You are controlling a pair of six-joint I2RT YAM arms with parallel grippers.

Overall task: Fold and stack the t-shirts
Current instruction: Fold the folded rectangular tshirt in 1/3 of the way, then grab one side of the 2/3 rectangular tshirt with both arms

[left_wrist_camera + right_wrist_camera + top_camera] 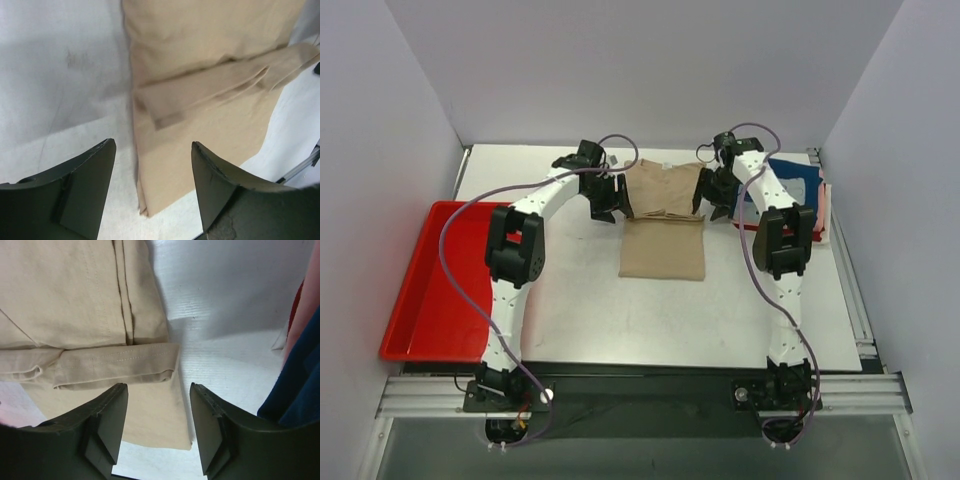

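Slippage is our worry: the tan t-shirt (662,225) lies centred near the far edge, bottom hem folded up to its middle. Our left gripper (617,207) and right gripper (710,205) are both released and empty at its side edges. Pinching only the top layer could spill the folds open. The navy t-shirt (795,180) lies at the far right corner.

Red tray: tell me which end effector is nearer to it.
Left. The left end effector sits at the left edge of the tan shirt, right of the red tray and apart from it; the right end effector is across the shirt, farther away.
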